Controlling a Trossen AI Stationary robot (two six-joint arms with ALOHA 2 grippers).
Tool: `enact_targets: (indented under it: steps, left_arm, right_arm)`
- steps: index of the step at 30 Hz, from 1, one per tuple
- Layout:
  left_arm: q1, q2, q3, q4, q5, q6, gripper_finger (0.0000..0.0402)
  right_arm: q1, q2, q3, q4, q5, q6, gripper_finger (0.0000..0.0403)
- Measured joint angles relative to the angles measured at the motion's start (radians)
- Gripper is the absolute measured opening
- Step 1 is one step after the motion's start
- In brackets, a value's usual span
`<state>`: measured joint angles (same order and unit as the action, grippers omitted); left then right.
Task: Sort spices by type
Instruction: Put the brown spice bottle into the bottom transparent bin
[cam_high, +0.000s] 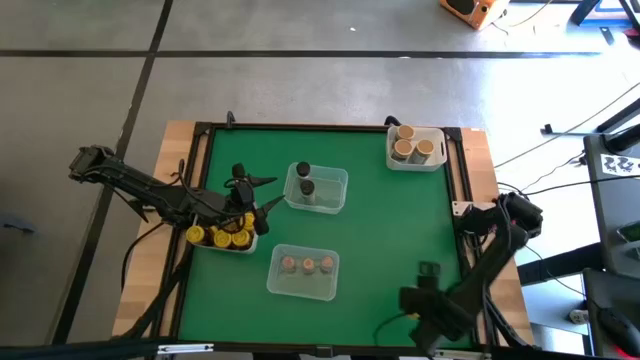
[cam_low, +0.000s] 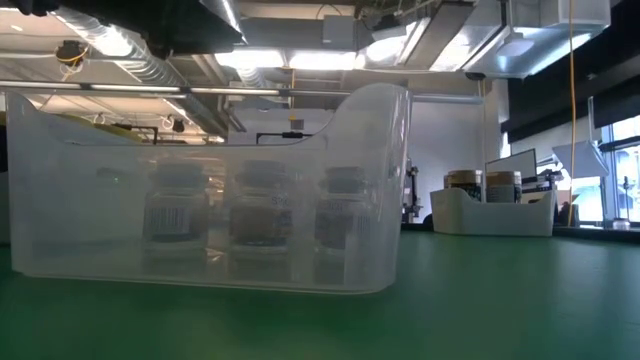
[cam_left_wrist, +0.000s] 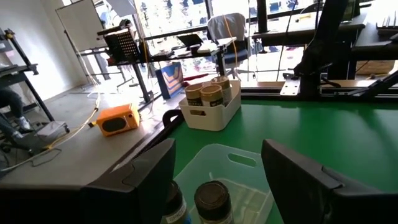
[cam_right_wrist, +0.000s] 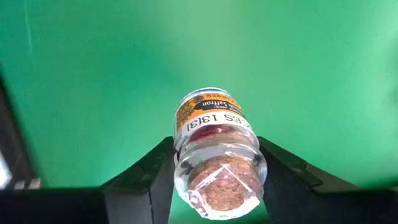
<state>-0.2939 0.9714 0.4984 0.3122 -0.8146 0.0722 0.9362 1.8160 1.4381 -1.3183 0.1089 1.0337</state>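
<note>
Cork-lidded jar (cam_right_wrist: 214, 158) clamped in right hand (cam_right_wrist: 214, 180) above surface (cam_right_wrist: 93, 74), not yet binned. Left hand (cam_left_wrist: 217, 171) wide, empty, facing black-lid tub (cam_high: 317, 187). Yellow, tan, pinkish groups already sorted.

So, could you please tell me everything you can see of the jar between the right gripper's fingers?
The jar is small, clear and glass-like, with a cork-like stopper and an orange-and-white printed label; reddish threads show inside. It lies tilted, stopper toward the camera, above the green table. The right gripper has a dark finger against each side.
</note>
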Motion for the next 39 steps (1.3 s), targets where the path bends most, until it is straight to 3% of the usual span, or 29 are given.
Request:
enact_targets:
  steps: [4,10,21,27,34,39]
  left_arm:
    - [0.000,0.000,0.000,-0.029,0.000,-0.003,0.0237]
    - [0.000,0.000,0.000,-0.083,0.001,-0.045,0.0237]
    - [-0.003,0.000,0.000,-0.125,0.003,-0.125,0.0237]
    - [-0.003,0.000,0.000,-0.196,0.005,-0.202,0.0237]
    - [-0.003,0.000,0.002,-0.204,0.005,-0.228,0.0237]
    - [-0.003,0.000,0.001,-0.202,0.004,-0.224,0.0237]
  right_arm:
    - [-0.121,0.000,0.110,-0.001,0.237,-0.230,0.0185]
    - [-0.288,0.000,0.220,0.164,0.327,-0.544,0.0185]
    - [-0.438,0.010,0.225,0.583,0.228,-0.931,0.0185]
    - [-0.474,0.036,0.226,0.729,0.162,-1.031,0.0185]
    - [-0.503,0.130,0.300,0.694,0.077,-1.039,0.0185]
    - [-0.506,0.222,0.430,0.526,0.063,-0.982,0.0185]
